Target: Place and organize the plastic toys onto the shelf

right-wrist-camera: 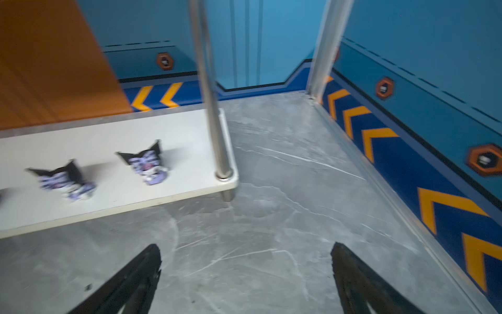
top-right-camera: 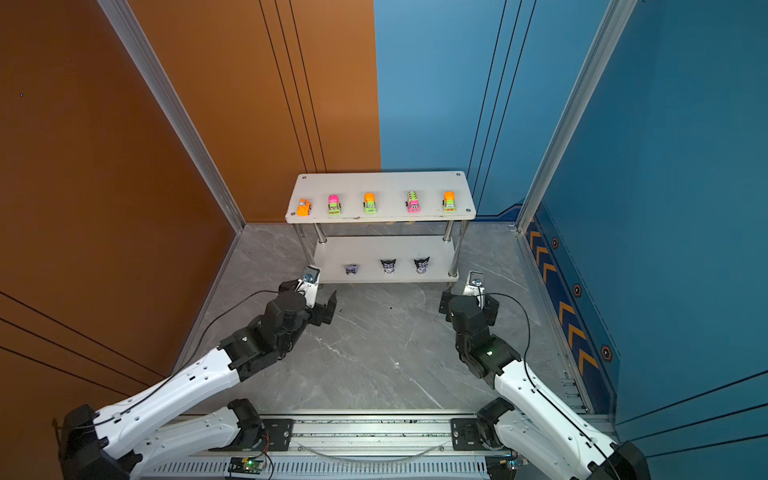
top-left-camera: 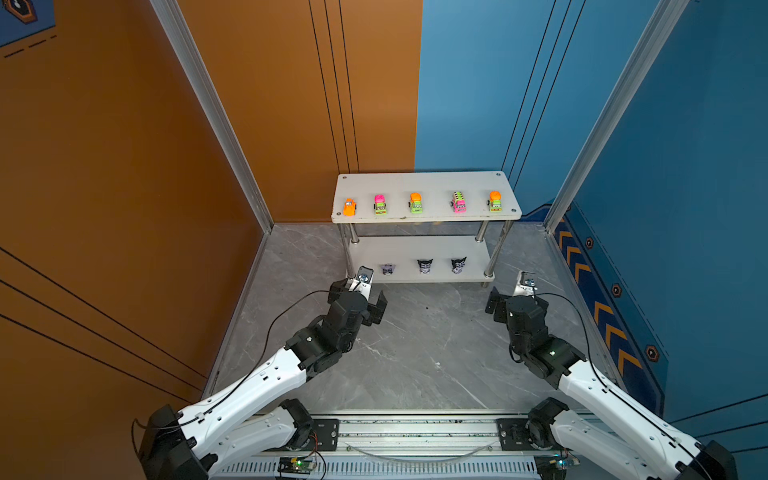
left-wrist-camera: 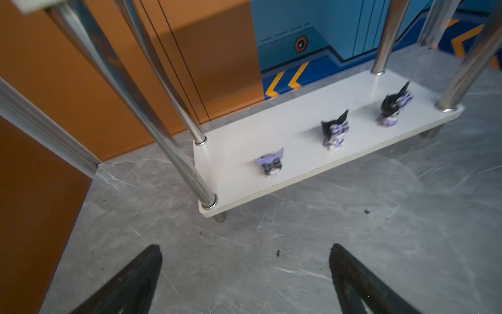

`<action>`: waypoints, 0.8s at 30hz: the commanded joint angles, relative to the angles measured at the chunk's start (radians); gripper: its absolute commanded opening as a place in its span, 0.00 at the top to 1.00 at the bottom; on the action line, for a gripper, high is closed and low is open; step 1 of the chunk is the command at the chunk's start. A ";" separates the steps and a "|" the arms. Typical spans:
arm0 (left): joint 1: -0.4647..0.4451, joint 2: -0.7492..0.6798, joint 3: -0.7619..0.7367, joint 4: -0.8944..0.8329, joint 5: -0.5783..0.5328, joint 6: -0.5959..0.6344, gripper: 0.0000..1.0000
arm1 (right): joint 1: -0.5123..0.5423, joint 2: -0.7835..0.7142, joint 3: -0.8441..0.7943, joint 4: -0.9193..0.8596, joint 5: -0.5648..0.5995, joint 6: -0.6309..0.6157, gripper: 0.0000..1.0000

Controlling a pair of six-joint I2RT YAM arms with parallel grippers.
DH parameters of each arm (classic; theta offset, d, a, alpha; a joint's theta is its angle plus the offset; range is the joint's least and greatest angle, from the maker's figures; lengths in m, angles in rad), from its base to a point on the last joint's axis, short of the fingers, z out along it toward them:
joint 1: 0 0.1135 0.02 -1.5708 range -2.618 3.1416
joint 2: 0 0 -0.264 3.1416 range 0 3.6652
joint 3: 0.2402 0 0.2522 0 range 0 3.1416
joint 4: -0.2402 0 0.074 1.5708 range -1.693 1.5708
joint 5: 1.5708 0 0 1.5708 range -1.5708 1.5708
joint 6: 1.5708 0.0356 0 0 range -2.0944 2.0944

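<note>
- A grey marbled floor (top-left-camera: 415, 353) fills the cell, with an orange wall (top-left-camera: 124, 166) on the left and a blue wall (top-left-camera: 478, 104) behind and to the right.
- The shelf (top-left-camera: 424, 183) stands at the far edge of the floor against the back walls. It has two white tiers on chrome posts.
- Five toy cars sit in a spaced row along the front of the top tier. From left to right they are an orange car (top-left-camera: 349, 207), a pink-topped green truck (top-left-camera: 380, 204), an orange-topped green truck (top-left-camera: 416, 202), a pink truck (top-left-camera: 458, 202) and another orange-topped green truck (top-left-camera: 495, 201).
- Three cat-eared figurines stand apart on the lower tier: a pale purple figurine (top-left-camera: 387, 269), a middle figurine (top-left-camera: 424, 266) and a right figurine (top-left-camera: 458, 264).
- The pale one sits lower than the other two.
- The left gripper (left-wrist-camera: 245, 246) hangs over the floor near the shelf's front left corner, its jaws spread wide and holding nothing.
- The right gripper (right-wrist-camera: 245, 246) hangs near the front right corner, its jaws also spread wide and empty.
</note>
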 commanded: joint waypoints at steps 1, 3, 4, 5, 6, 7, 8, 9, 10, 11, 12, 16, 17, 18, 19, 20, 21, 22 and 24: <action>0.023 0.022 -0.162 0.333 -0.121 0.173 0.02 | -0.077 -0.055 -0.100 0.084 0.093 -0.062 0.00; 0.070 0.062 -0.192 0.334 -0.224 0.160 0.02 | -0.131 -0.072 -0.177 0.196 0.066 -0.117 0.00; 0.107 0.088 -0.210 0.345 -0.224 0.158 0.02 | -0.162 -0.072 -0.227 0.285 0.034 -0.154 0.00; 0.144 0.109 -0.226 0.370 -0.207 0.184 0.02 | -0.186 -0.067 -0.257 0.338 0.009 -0.169 0.00; 0.182 0.130 -0.248 0.412 -0.201 0.190 0.02 | -0.216 -0.053 -0.291 0.396 -0.010 -0.163 0.00; 0.220 0.142 -0.268 0.461 -0.187 0.178 0.02 | -0.239 -0.028 -0.316 0.450 -0.024 -0.143 0.00; 0.270 0.153 -0.289 0.495 -0.126 0.157 0.02 | -0.282 0.018 -0.333 0.504 -0.050 -0.110 0.00; 0.337 0.165 -0.312 0.524 -0.026 0.142 0.02 | -0.324 0.082 -0.333 0.547 -0.089 -0.083 0.00; 0.397 0.185 -0.332 0.562 0.029 0.121 0.02 | -0.356 0.136 -0.302 0.536 -0.128 -0.068 0.00; 0.463 0.219 -0.348 0.636 0.072 0.112 0.02 | -0.391 0.200 -0.261 0.522 -0.171 -0.062 0.00; 0.490 0.238 -0.334 0.638 0.090 0.128 0.02 | -0.408 0.274 -0.240 0.581 -0.183 -0.071 0.00; 0.597 0.346 -0.305 0.757 0.240 0.140 0.02 | -0.431 0.502 -0.179 0.822 -0.216 -0.153 0.00; 0.625 0.367 -0.295 0.770 0.291 0.123 0.02 | -0.428 0.539 -0.154 0.824 -0.216 -0.178 0.00; 0.652 0.388 -0.271 0.757 0.327 0.093 0.02 | -0.434 0.599 -0.144 0.871 -0.223 -0.176 0.00; 0.670 0.400 -0.250 0.735 0.361 0.057 0.02 | -0.436 0.654 -0.148 0.960 -0.267 -0.206 0.00; 0.689 0.409 -0.252 0.744 0.419 0.035 0.02 | -0.420 0.652 -0.125 0.894 -0.306 -0.234 0.00; 0.711 0.453 -0.286 0.856 0.502 0.033 0.02 | -0.401 0.661 -0.120 0.896 -0.337 -0.269 0.00; 0.720 0.519 -0.325 0.980 0.503 0.024 0.02 | -0.394 0.696 -0.162 1.004 -0.365 -0.290 0.00; 0.730 0.660 -0.399 1.318 0.481 0.008 0.02 | -0.377 0.746 -0.217 1.183 -0.277 -0.289 0.00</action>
